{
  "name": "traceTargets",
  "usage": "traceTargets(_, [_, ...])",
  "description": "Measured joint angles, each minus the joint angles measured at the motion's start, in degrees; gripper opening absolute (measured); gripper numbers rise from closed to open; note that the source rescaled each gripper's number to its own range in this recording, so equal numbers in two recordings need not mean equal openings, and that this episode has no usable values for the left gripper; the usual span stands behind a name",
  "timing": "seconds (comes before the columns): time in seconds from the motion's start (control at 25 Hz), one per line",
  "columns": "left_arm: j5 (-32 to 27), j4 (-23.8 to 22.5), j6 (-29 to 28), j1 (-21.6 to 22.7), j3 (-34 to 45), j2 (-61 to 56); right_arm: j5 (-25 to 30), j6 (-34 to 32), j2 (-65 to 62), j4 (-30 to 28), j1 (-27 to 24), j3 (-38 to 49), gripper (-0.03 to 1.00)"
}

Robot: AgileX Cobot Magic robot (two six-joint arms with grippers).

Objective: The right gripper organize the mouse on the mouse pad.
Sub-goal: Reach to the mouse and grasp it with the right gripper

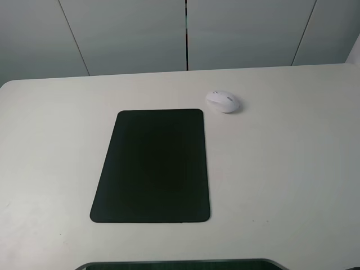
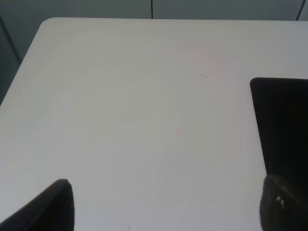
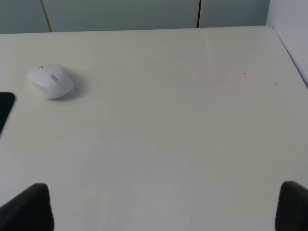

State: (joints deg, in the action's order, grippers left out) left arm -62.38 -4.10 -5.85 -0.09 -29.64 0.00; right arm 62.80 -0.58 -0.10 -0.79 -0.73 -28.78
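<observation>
The white mouse [image 1: 223,102] lies on the white table just beyond the far right corner of the black mouse pad [image 1: 152,166], off the pad. The right wrist view shows the mouse [image 3: 50,81] far ahead of the right gripper [image 3: 163,209], whose two black fingertips [image 3: 29,207] stand wide apart over bare table. A sliver of the pad [image 3: 5,108] shows there. The left gripper [image 2: 166,207] is open too, its fingertips [image 2: 45,207] apart, with the pad's edge [image 2: 284,130] to one side. Neither gripper shows in the exterior high view.
The white table [image 1: 292,185] has a rounded far left corner [image 2: 45,24] and a far right edge [image 3: 288,53]. Grey wall panels [image 1: 185,34] stand behind it. A dark curved edge [image 1: 180,263] sits at the front of the exterior high view.
</observation>
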Motion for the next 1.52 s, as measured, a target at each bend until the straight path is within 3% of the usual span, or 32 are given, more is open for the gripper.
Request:
traceTargets(0.92, [0.0,0.0,0.0,0.0,0.0,0.0,0.0,0.0,0.1,0.0,0.0,0.0,1.0])
traceTargets(1.24, [0.0,0.0,0.0,0.0,0.0,0.0,0.0,0.0,12.6,0.0,0.0,-0.1,1.0])
traceTargets(1.36, [0.0,0.0,0.0,0.0,0.0,0.0,-3.4,0.0,19.7,0.8,0.0,-1.4,1.0])
traceTargets(1.52, [0.0,0.0,0.0,0.0,0.0,0.0,-14.7,0.0,29.4,3.1,0.0,-4.8,1.0])
